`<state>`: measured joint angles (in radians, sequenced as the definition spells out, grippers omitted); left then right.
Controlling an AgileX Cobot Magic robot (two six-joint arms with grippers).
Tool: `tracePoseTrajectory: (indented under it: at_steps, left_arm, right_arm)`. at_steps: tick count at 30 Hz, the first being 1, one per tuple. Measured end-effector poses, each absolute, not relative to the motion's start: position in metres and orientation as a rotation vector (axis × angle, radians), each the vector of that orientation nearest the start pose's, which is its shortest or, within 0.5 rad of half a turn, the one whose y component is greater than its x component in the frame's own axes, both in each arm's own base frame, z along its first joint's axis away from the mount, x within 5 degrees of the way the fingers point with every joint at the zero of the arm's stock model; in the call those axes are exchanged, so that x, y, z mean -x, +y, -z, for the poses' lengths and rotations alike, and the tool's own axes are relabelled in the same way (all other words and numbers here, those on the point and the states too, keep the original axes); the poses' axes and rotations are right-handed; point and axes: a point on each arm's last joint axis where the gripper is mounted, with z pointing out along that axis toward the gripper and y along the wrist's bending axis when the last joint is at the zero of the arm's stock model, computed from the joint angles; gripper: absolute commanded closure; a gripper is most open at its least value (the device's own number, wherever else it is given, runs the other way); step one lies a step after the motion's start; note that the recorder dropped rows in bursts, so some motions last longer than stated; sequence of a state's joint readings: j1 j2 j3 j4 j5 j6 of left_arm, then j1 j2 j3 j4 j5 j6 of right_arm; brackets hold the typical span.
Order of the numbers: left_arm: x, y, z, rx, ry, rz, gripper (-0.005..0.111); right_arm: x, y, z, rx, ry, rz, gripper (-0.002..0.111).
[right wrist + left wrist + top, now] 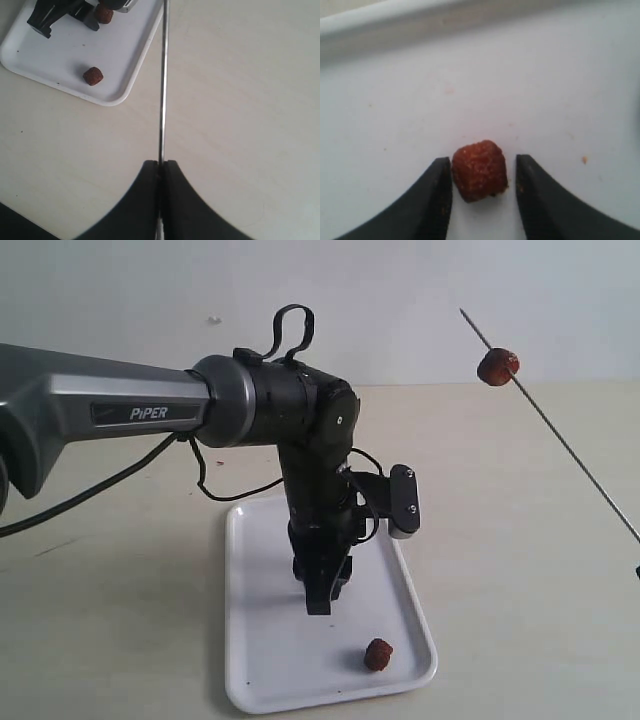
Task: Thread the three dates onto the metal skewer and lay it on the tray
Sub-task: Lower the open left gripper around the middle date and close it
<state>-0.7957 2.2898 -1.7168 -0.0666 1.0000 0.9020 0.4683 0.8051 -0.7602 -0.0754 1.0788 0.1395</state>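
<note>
Our left pincer (pixel 482 167) stands narrowly parted low over the tray (pixel 262 680), its fingers (pixel 432 200) flanking a date (pixel 480 171) that lies on the tray floor. 1 finger seems to touch it and the other leaves a slim gap, so we judge nothing is gripped yet. Our right pincer (pixel 160 167) is clamped on the skewer (pixel 162 90), which slants up through the air over the right side of the surface (pixel 520 570), tip toward the edge by the wall, with 1 threaded date (pixel 497 367) near that tip. A spare date (pixel 378 653) lies loose at the tray end farthest from that edge. If the fingers close off-centre, the date may squirt out and roll across the smooth tray; pinched askew, it would meet the tip badly. The skewer is thin and held far from its tip, so the tip may sway and miss. In the exterior view the arm hides the flanked date, and the right pincer is cut off at the frame side. The right wrist view shows neither tip nor threaded date, and the left wrist view is too blurred to settle contact.
</note>
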Motion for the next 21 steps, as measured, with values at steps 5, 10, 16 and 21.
tracePoseTrajectory:
  at_steps: [5, 10, 16, 21]
  left_arm:
    - [-0.315, -0.329, -0.122, 2.389, -2.18, -0.085, 0.076]
    - [-0.315, -0.329, -0.122, 2.389, -2.18, -0.085, 0.076]
    - [-0.315, -0.329, -0.122, 2.396, -2.176, -0.085, 0.076]
    - [-0.315, -0.329, -0.122, 2.411, -2.159, -0.074, 0.076]
  right_arm:
    - [-0.117, 0.052, -0.308, 0.449, 2.568, -0.119, 0.108]
    - [-0.116, 0.052, -0.307, 0.45, 2.578, -0.115, 0.108]
    - [-0.115, 0.041, -0.305, 0.43, 2.625, 0.041, 0.108]
    - [-0.112, 0.037, -0.304, 0.418, 2.673, 0.084, 0.108]
